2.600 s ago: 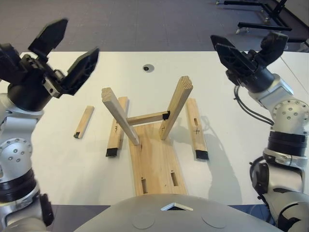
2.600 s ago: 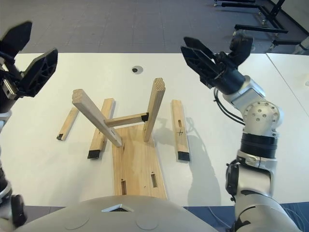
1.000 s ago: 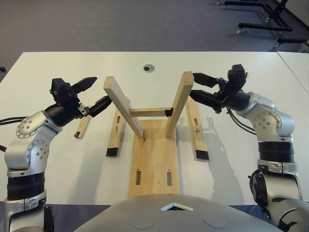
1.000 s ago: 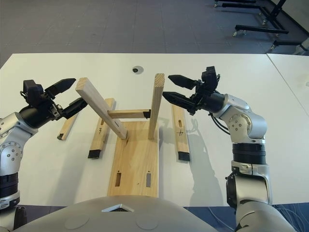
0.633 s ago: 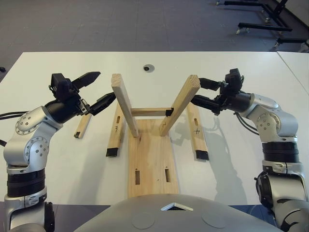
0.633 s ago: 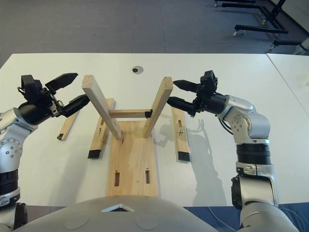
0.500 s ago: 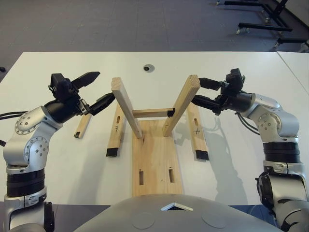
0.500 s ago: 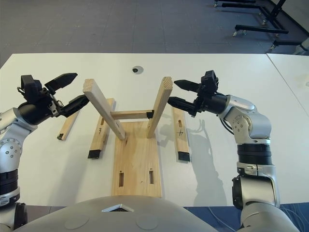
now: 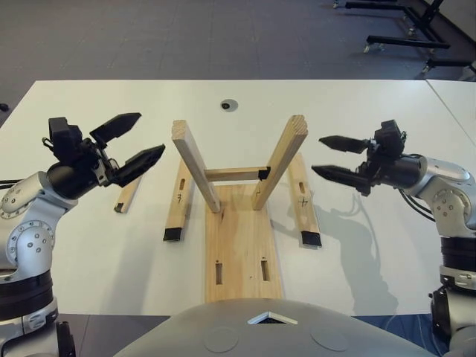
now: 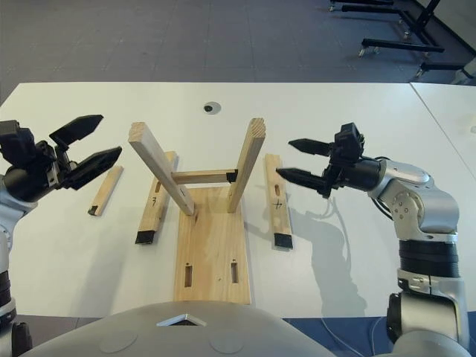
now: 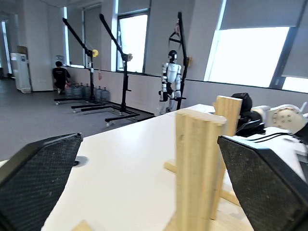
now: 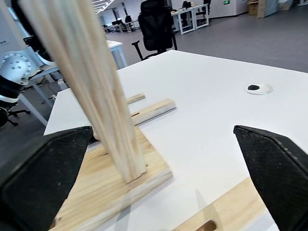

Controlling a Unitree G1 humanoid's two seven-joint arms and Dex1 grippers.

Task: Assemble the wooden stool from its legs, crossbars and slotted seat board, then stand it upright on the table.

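The slotted seat board [image 9: 239, 245] lies flat on the white table. Two legs stand tilted in its far slots, the left leg [image 9: 195, 165] and the right leg [image 9: 279, 162], joined by a crossbar [image 9: 232, 174]. Two loose legs lie flat beside them, one on the left [image 9: 178, 201] and one on the right [image 9: 303, 199]. A short crossbar [image 9: 128, 194] lies farther left. My left gripper [image 9: 151, 134] hangs open, left of the left leg and apart from it. My right gripper [image 9: 317, 155] is open to the right of the right leg, clear of it.
A round cable hole [image 9: 225, 105] sits in the table behind the stool parts. A second table [image 9: 461, 93] adjoins on the right. Black stand frames [image 9: 405, 33] rest on the floor beyond the far edge.
Both grippers have drawn back outward from the tops of the standing legs, the left one leftward and the right one rightward. The two legs and crossbar stay standing on the board.
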